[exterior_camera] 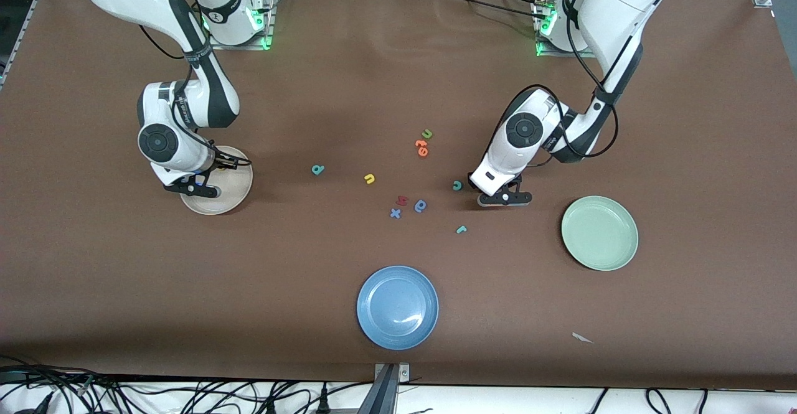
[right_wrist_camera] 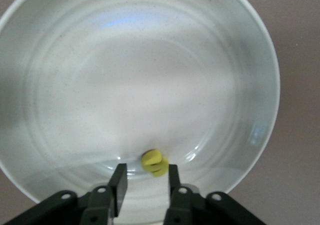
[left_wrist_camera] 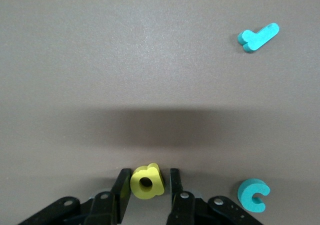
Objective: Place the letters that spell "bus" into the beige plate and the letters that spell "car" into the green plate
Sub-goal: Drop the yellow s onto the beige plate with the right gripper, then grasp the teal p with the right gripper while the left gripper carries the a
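My right gripper [exterior_camera: 193, 188] [right_wrist_camera: 145, 182] hovers open low over the beige plate [exterior_camera: 240, 183] [right_wrist_camera: 150, 75]. A yellow "s" [right_wrist_camera: 155, 163] lies in that plate just off the fingertips. On the table, my left gripper [exterior_camera: 504, 199] [left_wrist_camera: 148, 185] brackets a yellow "a" [left_wrist_camera: 147, 181]: one finger touches it and a thin gap shows at the other. The teal "c" [exterior_camera: 457, 185] [left_wrist_camera: 253, 195] lies right beside this gripper. The teal "r" [exterior_camera: 461, 229] [left_wrist_camera: 257, 37] is nearer the front camera. Mid-table lie the teal "b" [exterior_camera: 318, 169] and yellow "u" [exterior_camera: 369, 178]. The green plate [exterior_camera: 599, 233] holds nothing.
A green "u" [exterior_camera: 427, 133] and orange letters [exterior_camera: 422, 147] lie toward the bases. A red letter [exterior_camera: 401, 200], a dark blue round letter [exterior_camera: 421, 205] and a blue "x" [exterior_camera: 395, 213] cluster mid-table. A blue plate [exterior_camera: 397, 307] sits near the front edge.
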{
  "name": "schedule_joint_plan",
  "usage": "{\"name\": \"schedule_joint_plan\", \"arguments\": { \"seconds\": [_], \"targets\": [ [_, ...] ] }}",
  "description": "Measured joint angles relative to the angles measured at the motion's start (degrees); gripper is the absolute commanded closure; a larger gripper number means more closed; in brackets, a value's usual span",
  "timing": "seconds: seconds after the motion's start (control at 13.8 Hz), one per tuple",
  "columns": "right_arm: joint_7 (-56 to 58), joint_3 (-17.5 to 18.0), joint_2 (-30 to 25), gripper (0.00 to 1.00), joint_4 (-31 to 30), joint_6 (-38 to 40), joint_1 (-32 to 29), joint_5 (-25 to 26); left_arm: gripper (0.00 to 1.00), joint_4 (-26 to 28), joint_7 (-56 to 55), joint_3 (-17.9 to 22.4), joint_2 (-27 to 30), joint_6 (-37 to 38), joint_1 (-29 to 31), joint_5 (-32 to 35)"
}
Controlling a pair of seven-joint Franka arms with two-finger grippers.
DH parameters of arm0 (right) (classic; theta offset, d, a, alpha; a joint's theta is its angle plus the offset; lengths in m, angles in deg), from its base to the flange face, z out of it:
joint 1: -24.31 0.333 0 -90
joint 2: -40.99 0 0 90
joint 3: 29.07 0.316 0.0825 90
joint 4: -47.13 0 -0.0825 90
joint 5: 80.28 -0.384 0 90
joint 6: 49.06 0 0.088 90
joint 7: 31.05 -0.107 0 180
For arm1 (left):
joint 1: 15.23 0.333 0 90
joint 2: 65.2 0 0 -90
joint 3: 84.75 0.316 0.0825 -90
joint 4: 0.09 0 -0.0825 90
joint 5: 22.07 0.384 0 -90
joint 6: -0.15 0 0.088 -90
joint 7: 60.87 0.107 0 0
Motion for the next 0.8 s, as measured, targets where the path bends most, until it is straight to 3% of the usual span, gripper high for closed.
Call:
{"name": "schedule_joint_plan", "arguments": {
  "seconds": [0.29, 0.51, 0.58, 0.8],
  "targets": [
    [-2.0, 1.5, -2.1, 0.01, 2.9, 2.0, 0.0, -0.2, 0.74, 0.0, 0.0, 0.0, 0.1, 0.2, 0.1, 0.0],
    [-13.9, 8.3, -3.2, 0.03, 5.2, 3.6, 0.2, -3.0, 0.78, 0.0, 0.0, 0.0, 0.1, 0.2, 0.1, 0.0],
    [-18.6, 10.4, -3.2, 0.12, 5.7, 3.4, 0.5, -3.4, 0.78, 0.0, 0.0, 0.0, 0.1, 0.2, 0.1, 0.0],
    [-31.0, 14.2, -2.6, 0.14, 5.9, -0.2, 1.6, -3.7, 0.80, 0.0, 0.1, 0.0, 0.1, 0.3, 0.2, 0.0]
  ]
}}
